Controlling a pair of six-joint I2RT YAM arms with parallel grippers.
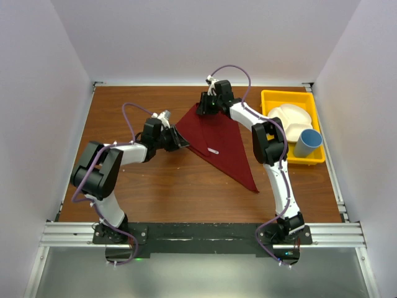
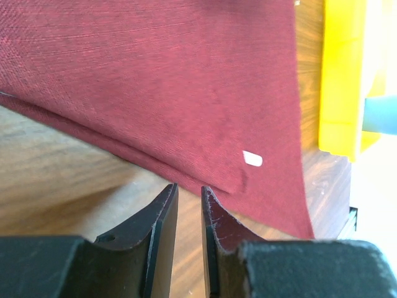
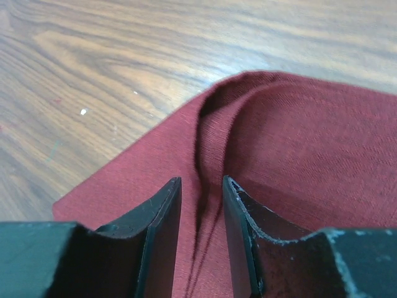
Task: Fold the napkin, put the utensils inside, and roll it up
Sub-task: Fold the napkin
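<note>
1. The napkin point(image 1: 221, 144) was seen lying on the wooden table point(image 1: 155, 186). It was folded to a triangle, with its long point directed to the near right, and a small white tag point(image 1: 214, 151) was visible on the upper layer.
2. No utensils could be made out in any view.
3. The left gripper point(image 2: 189, 189) was found just in front of the napkin's doubled left edge. Its jaws were only narrowly apart and nothing was held between them.
4. The right gripper point(image 3: 201, 183) was found on the far corner of the napkin. Its jaws were apart with a raised fold of cloth between them, but it could not be told whether this fold was really pinched.
5. The cloth was judged to be light, soft and limp. It would be expected to sag and wrinkle when lifted, and its two layers could be slid over each other.
6. Hold was therefore judged best taken at a corner or on the doubled edge, with both layers caught together.
7. The yellow bin point(image 1: 271, 98), with the white divided plate point(image 1: 288, 118) and the blue cup point(image 1: 307, 143), was placed near the napkin's right side.
</note>
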